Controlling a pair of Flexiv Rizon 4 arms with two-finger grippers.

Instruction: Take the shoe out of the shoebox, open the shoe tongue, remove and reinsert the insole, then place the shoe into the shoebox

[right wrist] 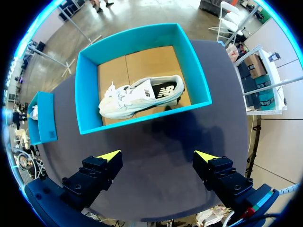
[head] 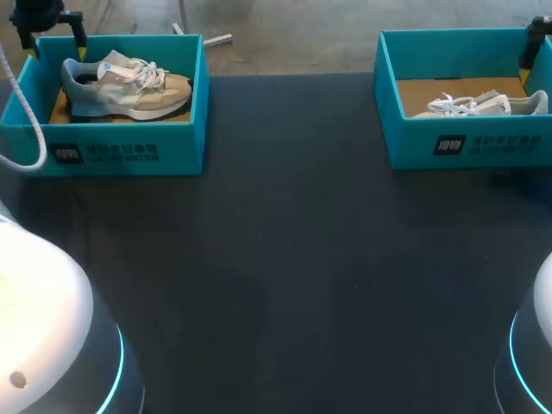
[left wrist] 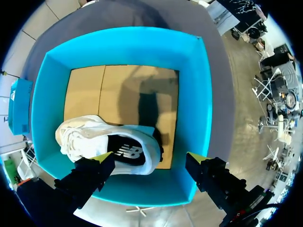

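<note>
A grey and beige sneaker (head: 125, 86) stands in the teal shoebox (head: 121, 142) at the table's far left. My left gripper (head: 57, 43) hangs open above that box's far left corner. Seen from the left wrist, the sneaker (left wrist: 94, 137) lies on the cardboard floor of the box (left wrist: 123, 45), just ahead of one finger of the open gripper (left wrist: 149, 158). A white sneaker (head: 483, 105) lies in a second teal shoebox (head: 466, 142) at the far right, with my right gripper (head: 536, 47) above its right end. From the right wrist, that gripper (right wrist: 158, 156) is open over bare table, short of the box (right wrist: 137, 37) and its shoe (right wrist: 142, 97).
The dark table (head: 285, 259) stretches between and in front of the two boxes. The bases of my arms fill the near left and near right corners. The other box shows small at the side in each wrist view (left wrist: 19, 106) (right wrist: 42, 118).
</note>
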